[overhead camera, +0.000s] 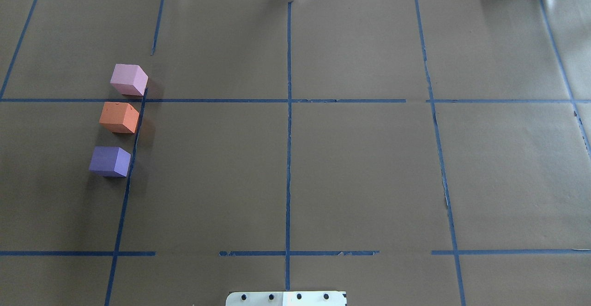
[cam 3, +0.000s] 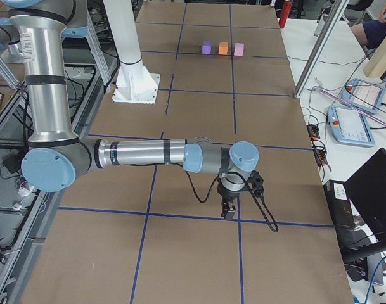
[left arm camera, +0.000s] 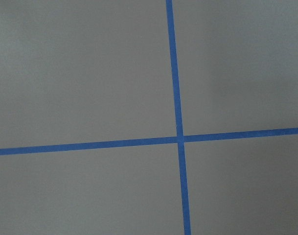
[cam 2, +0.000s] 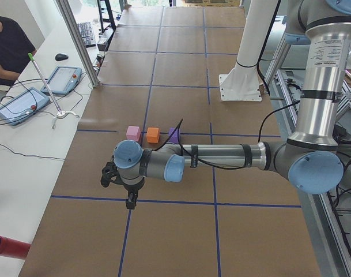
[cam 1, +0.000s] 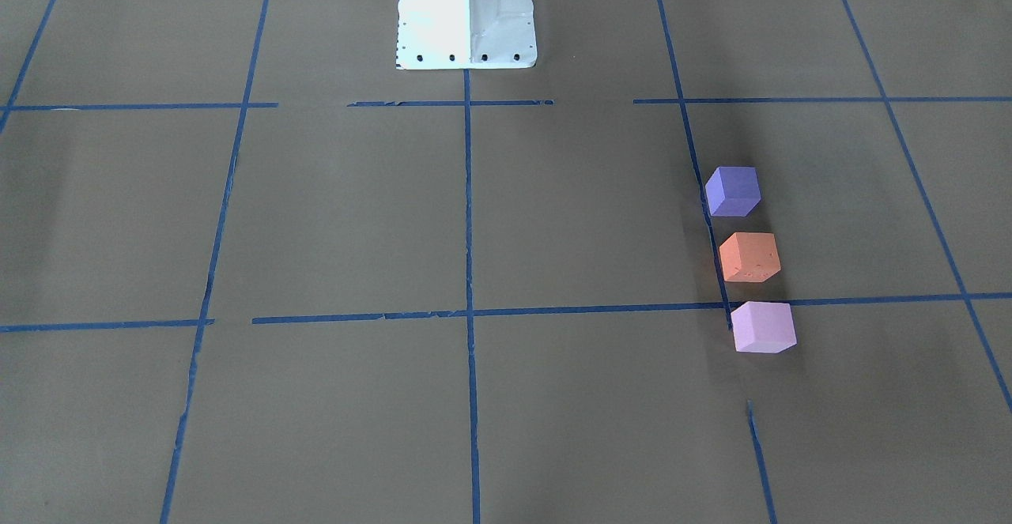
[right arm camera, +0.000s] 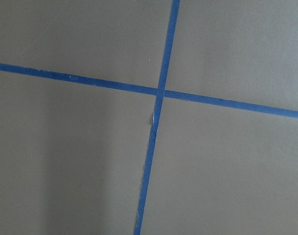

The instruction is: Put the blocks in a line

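Left claw [cam 2: 131, 202] and right claw [cam 3: 229, 212] hang pointing down over the counter [overhead camera: 360, 167], out toward its ends. How far either is open I cannot tell, but all three blocks lie free, so neither carries one, and the job looks done. The purple block [overhead camera: 110, 161] sits nearest the robot, then the orange block [overhead camera: 119, 117], with the pink block [overhead camera: 129, 80] farthest. They stand narrowly apart, the row's long axis running away from the robot beside a blue tape line [overhead camera: 121, 213], leaning slightly right
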Robot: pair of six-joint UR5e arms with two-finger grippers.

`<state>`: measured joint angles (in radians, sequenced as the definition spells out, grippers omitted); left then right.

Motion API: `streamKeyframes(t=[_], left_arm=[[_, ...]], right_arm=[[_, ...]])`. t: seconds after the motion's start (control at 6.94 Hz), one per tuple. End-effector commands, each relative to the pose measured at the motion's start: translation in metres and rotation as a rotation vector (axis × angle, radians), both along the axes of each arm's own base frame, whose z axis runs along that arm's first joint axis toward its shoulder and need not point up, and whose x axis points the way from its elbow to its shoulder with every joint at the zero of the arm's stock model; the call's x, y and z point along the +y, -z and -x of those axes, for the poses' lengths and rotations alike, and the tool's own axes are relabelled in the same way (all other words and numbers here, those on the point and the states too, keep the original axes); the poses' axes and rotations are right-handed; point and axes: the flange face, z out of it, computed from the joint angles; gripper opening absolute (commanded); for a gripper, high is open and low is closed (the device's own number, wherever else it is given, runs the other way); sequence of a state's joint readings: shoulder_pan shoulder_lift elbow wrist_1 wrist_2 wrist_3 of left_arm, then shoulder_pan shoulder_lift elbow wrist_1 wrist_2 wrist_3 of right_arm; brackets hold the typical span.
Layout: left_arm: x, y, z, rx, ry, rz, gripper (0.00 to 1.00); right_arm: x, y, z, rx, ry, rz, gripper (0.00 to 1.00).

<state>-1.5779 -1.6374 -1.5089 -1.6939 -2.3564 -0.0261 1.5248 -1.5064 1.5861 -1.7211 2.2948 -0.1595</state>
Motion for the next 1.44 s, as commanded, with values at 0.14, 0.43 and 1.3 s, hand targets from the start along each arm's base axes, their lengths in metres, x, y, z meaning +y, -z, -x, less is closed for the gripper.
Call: streamKeyframes(t=[0.14, 0.43, 1.3], left_arm=[[0.019, 0.001, 0.005, 0.000, 0.005, 0.032, 1.00], [0.014, 0.005, 0.004, 0.000, 0.005, 0.013, 1.00], [0.025, -0.003, 0.007, 0.000, 0.011, 0.031, 1.00]], right_arm=[[0.000, 0.000, 0.000, 0.000, 0.000, 0.000, 1.00], [0.000, 0.000, 0.000, 0.000, 0.000, 0.000, 1.00], [0.000, 0.000, 0.000, 0.000, 0.000, 0.000, 1.00]])
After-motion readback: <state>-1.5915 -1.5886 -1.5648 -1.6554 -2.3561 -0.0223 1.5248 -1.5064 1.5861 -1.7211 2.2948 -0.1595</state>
